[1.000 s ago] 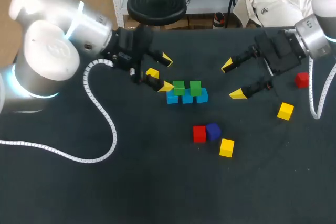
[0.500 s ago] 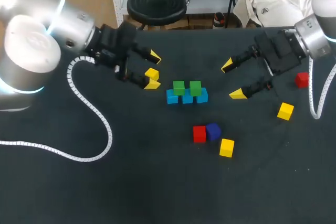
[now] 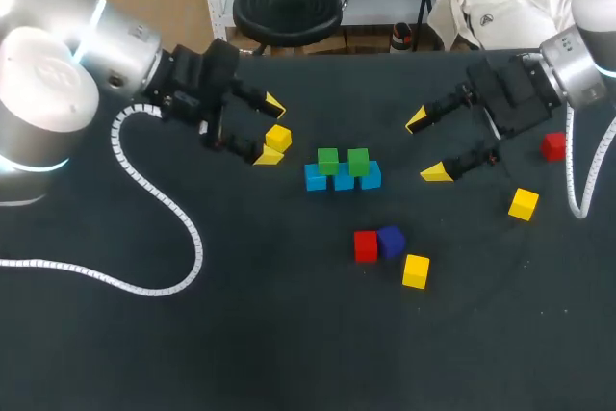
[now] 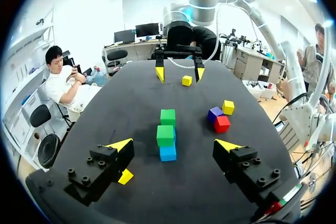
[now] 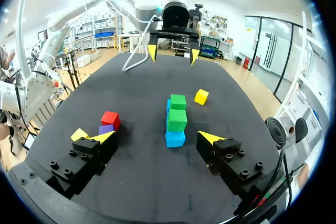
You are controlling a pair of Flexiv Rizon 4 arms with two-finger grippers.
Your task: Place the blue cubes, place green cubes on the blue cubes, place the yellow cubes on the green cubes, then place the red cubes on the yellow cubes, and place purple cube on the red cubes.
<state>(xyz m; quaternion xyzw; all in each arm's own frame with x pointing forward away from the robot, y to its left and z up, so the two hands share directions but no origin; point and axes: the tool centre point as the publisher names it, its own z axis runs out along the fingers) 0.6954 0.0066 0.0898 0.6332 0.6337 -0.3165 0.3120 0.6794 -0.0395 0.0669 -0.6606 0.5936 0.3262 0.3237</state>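
Three blue cubes [image 3: 344, 180] lie in a row mid-table with two green cubes [image 3: 327, 160] [image 3: 358, 160] on top. In the left wrist view the stack [image 4: 165, 135] lies ahead of my open left gripper [image 4: 174, 145]. A yellow cube [image 3: 278, 137] sits between the tips of my left gripper [image 3: 270, 130], close to the near finger; at the wrist the yellow cube [image 4: 125, 177] peeks out under the far finger. My right gripper [image 3: 426, 146] hangs open and empty to the right of the stack [image 5: 177, 119]. A red cube [image 3: 365, 246] and a purple cube [image 3: 391, 241] touch in front.
Another yellow cube [image 3: 415, 270] lies just right of the purple one. Toward the right edge lie a yellow cube [image 3: 524, 204] and a red cube [image 3: 551, 146], below and behind my right arm. My left arm's white cable [image 3: 183, 228] curls over the table's left half.
My left gripper has drawn back to the left, away from the stack, still open. The yellow cube has stayed where it was. The right arm has not moved.
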